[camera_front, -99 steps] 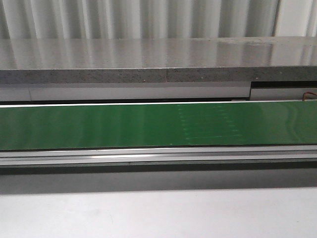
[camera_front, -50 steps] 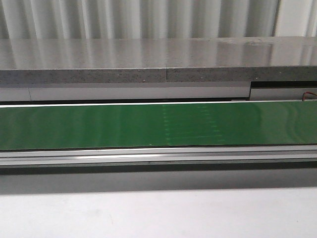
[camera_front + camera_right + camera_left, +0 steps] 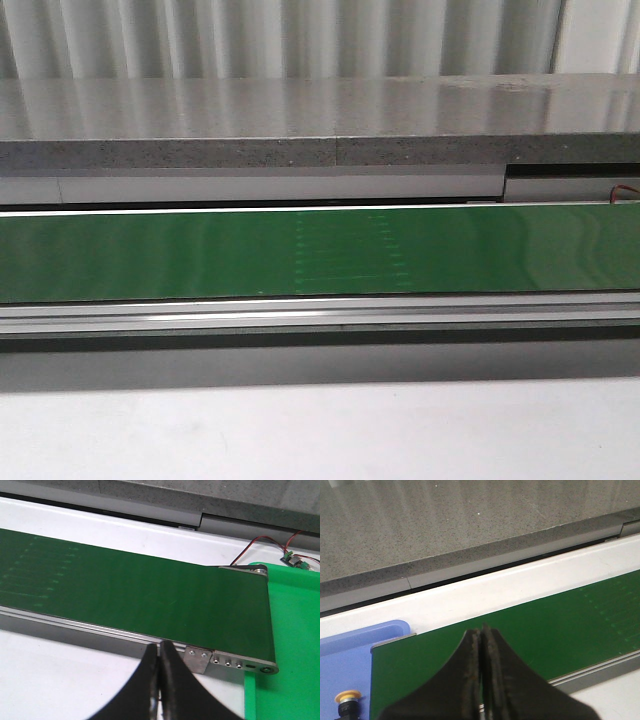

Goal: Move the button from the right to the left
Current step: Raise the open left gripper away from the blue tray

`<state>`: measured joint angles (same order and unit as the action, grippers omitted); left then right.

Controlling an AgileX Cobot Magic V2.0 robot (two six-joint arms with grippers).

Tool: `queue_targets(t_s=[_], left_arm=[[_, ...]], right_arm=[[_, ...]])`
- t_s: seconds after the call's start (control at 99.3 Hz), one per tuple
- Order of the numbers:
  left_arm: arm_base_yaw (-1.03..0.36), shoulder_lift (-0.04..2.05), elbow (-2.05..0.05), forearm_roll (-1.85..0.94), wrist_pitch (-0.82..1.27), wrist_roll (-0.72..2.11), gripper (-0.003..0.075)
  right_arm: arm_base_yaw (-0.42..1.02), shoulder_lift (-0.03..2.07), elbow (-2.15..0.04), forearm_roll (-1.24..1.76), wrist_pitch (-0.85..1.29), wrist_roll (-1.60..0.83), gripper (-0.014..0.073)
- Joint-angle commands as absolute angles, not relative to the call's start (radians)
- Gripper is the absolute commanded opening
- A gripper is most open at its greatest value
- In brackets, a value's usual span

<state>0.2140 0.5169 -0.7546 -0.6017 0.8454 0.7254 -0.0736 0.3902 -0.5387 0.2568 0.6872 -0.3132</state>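
A button (image 3: 347,698) with a yellow-orange cap and black collar lies in a blue tray (image 3: 350,655) at the belt's left end, seen only in the left wrist view, partly cut off by the frame edge. My left gripper (image 3: 481,630) is shut and empty, over the green conveyor belt (image 3: 520,630). My right gripper (image 3: 159,647) is shut and empty, over the white table just in front of the belt's rail (image 3: 90,625). The belt (image 3: 320,252) shows in the front view with no button on it; neither gripper shows there.
A green tray (image 3: 295,630) sits at the belt's right end, with a small circuit board and wires (image 3: 295,559) behind it. A grey stone ledge (image 3: 300,125) runs behind the belt. White tabletop (image 3: 320,430) lies in front.
A faint dotted patch on the green belt has shifted leftward in the front view, so the belt is running to the left. My left gripper has moved and shut.
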Motion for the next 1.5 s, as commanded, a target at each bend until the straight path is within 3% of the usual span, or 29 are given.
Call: queue_targets(t_s=[0.0,0.322,0.332,0.725,1.027,1.491], left_arm=[[0.207,0.523,-0.779,-0.648,0.773,0.725,-0.0020],[0.192,0.523,-0.767,-0.648,0.701,0.725,-0.0020],[0.077,0.476,-0.570,-0.354,0.326,0.407,-0.0020],[0.025,0.211,-0.251,0.101,0.134,-0.091,-0.0020],[0.025,-0.043,-0.056,0.120,0.119,-0.111,-0.0020],[-0.033,-0.036,0.023,0.125,-0.026,-0.113,-0.0020]], right_arm=[[-0.073,0.395,-0.565,0.268,0.625,-0.319,-0.0067],[-0.073,0.395,-0.565,0.268,0.625,-0.319,-0.0067],[-0.073,0.395,-0.565,0.268,0.625,-0.319,-0.0067],[-0.073,0.395,-0.565,0.268,0.625,-0.319,-0.0067],[-0.073,0.395,-0.565,0.268,0.625,-0.319,-0.0067],[-0.073,0.395,-0.565,0.268,0.625,-0.319,-0.0067]])
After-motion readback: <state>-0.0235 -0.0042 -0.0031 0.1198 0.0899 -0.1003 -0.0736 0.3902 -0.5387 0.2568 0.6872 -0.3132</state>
